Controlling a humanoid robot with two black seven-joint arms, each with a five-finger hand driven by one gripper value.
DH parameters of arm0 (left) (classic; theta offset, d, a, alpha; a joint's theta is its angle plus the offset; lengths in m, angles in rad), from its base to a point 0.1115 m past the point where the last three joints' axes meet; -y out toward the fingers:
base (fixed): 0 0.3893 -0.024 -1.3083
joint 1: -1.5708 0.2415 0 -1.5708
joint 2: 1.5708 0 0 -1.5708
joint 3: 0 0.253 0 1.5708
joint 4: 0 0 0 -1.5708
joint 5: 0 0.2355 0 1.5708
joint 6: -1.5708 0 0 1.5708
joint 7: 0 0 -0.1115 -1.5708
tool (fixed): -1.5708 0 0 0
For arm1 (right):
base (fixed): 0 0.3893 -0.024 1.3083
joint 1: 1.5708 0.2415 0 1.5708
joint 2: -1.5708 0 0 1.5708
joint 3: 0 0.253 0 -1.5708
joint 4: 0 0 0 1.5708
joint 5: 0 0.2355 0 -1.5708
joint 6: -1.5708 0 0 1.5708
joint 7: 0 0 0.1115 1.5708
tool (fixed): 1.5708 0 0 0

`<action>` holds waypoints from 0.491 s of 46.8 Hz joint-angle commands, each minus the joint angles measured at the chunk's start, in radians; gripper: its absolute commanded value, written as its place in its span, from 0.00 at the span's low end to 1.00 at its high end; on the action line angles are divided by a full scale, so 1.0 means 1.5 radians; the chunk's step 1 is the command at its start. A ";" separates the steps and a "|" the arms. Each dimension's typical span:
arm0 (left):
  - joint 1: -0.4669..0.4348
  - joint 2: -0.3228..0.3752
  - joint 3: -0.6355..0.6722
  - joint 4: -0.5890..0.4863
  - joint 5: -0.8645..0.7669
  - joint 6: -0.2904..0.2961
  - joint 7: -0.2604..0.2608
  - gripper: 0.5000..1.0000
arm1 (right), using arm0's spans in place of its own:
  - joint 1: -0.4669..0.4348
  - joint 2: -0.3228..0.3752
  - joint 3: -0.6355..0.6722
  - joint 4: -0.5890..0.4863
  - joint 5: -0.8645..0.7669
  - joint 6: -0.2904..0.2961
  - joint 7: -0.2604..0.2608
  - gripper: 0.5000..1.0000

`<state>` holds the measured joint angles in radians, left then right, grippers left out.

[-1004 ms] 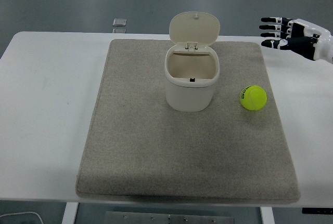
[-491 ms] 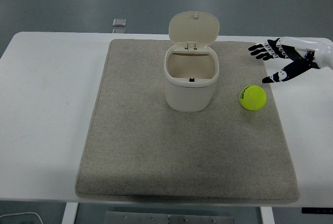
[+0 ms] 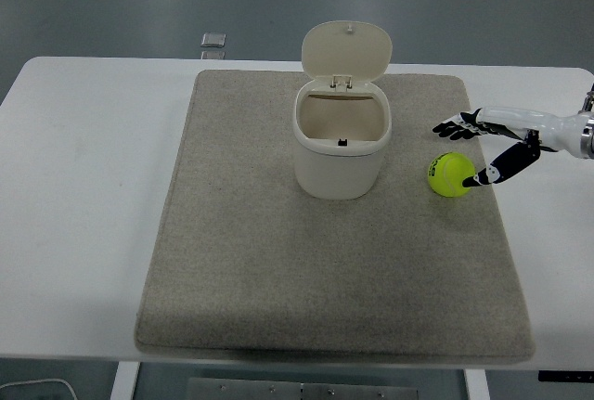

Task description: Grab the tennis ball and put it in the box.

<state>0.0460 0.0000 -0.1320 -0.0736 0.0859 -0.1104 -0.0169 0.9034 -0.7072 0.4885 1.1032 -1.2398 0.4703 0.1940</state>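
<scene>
- While the right hand (image 3: 483,145) reaches in from the right edge over the mat, its fingers (image 3: 453,127) are spread and grasp nothing.
- One dark fingertip, seemingly the thumb, points at the right side of the tennis ball (image 3: 450,174); whether it touches the ball cannot be told.
- The other fingers fan out just beyond the ball's far side, above the mat.
- The yellow-green tennis ball rests on the grey mat (image 3: 278,270), right of the box and slightly nearer, clearly apart from it.
- The cream box (image 3: 342,149) is a small bin standing upright on the far middle of the mat, its hinged lid (image 3: 347,50) tipped up and back so the inside shows.
- Nothing can be seen lying inside the box from this angle.
- The mat covers most of the white table (image 3: 83,196), leaving bare strips at left and right.
- A small silvery object (image 3: 213,42) sits at the table's far edge, left of the box's lid.
</scene>
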 commanded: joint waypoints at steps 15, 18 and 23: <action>0.000 0.000 0.000 0.000 0.000 0.000 0.000 0.98 | -0.019 0.017 -0.033 0.000 -0.014 -0.050 0.006 0.82; 0.000 0.000 0.000 0.000 0.000 0.000 0.000 0.98 | -0.021 0.019 -0.033 0.000 -0.016 -0.051 0.006 0.82; 0.000 0.000 0.000 0.000 0.000 0.000 0.000 0.98 | -0.024 0.019 -0.033 -0.001 -0.022 -0.063 0.006 0.81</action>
<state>0.0461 0.0000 -0.1319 -0.0736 0.0859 -0.1104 -0.0168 0.8677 -0.6782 0.4386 1.1016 -1.2698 0.3891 0.2025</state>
